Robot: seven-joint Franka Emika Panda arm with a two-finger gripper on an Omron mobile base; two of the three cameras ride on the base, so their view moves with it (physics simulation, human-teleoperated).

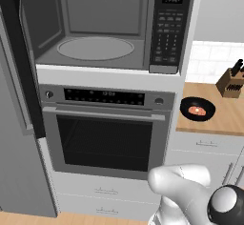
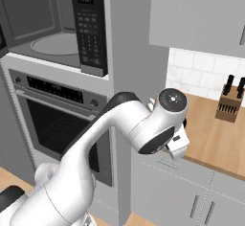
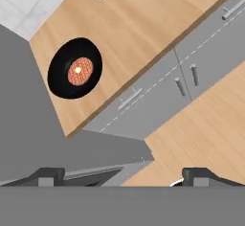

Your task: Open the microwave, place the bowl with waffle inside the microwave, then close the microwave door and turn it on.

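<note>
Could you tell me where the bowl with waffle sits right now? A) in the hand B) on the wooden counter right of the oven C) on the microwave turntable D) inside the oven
B: the bowl with waffle rests on the wooden counter, while the open microwave holds nothing on its turntable.

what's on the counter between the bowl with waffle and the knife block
Nothing: in the left base view the wooden counter between the bowl with waffle and the knife block is bare.
</note>
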